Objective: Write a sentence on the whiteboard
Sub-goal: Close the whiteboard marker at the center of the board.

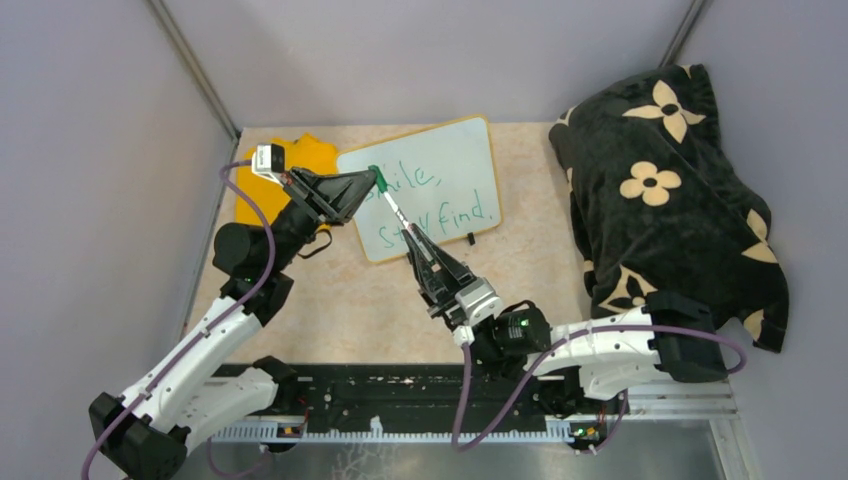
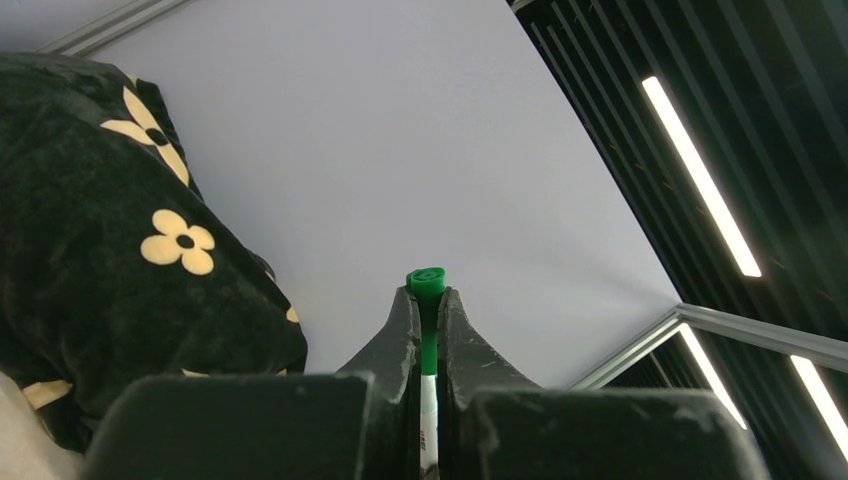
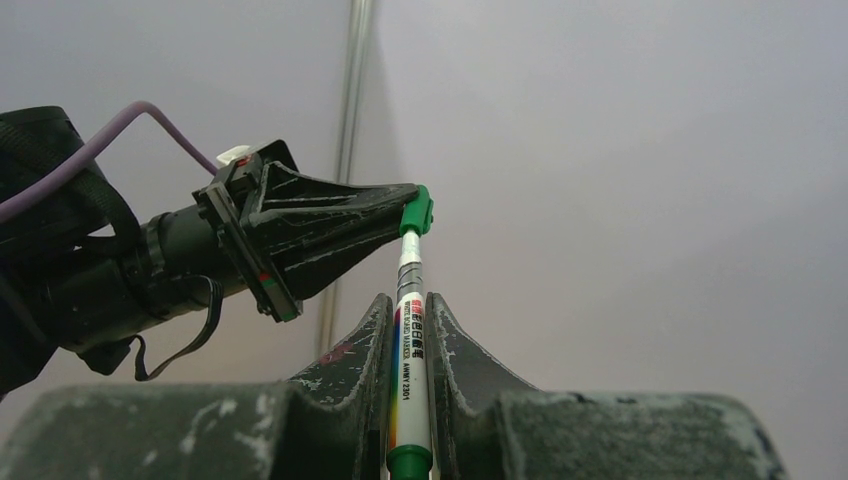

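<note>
The whiteboard (image 1: 452, 150) lies tilted at the back of the table, its wood frame showing. On it the green sentence (image 1: 468, 212) runs in two lines, partly hidden by the grippers. A white marker (image 1: 396, 208) hangs above the board between both grippers. My right gripper (image 1: 413, 236) is shut on the marker barrel (image 3: 410, 340). My left gripper (image 1: 374, 181) reaches in from the left and is shut on the green cap (image 2: 427, 285) at the marker's far end. In the right wrist view the cap (image 3: 416, 212) sits at the left gripper's tips.
A folded yellow cloth (image 1: 300, 155) lies left of the board, under the left arm. A bulky black blanket with cream flowers (image 1: 665, 190) fills the right side. Grey walls enclose the table on three sides.
</note>
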Controlling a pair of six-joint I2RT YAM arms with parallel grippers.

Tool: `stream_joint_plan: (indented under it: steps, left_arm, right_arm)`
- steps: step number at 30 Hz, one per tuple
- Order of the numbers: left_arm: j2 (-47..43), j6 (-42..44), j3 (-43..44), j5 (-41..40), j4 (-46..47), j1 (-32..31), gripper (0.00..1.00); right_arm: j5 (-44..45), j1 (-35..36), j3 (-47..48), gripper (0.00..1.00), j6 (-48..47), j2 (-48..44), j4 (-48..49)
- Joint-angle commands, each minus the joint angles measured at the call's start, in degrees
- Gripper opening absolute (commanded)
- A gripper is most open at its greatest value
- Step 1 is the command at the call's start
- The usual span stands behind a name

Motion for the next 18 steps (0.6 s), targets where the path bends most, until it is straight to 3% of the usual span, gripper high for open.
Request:
stream_joint_plan:
  steps: [1, 18]
  left_arm:
    - [-1.0, -0.5, -0.1, 1.5, 2.4, 0.3, 0.00]
    - [0.8, -0.7, 0.2, 5.7, 4.8, 0.3, 0.00]
  right_arm:
    - [0.7, 0.8, 3.2, 0.00, -0.6, 0.5, 2.6]
    - [2.4, 0.1, 6.3, 0.00, -3.2, 3.7, 6.1]
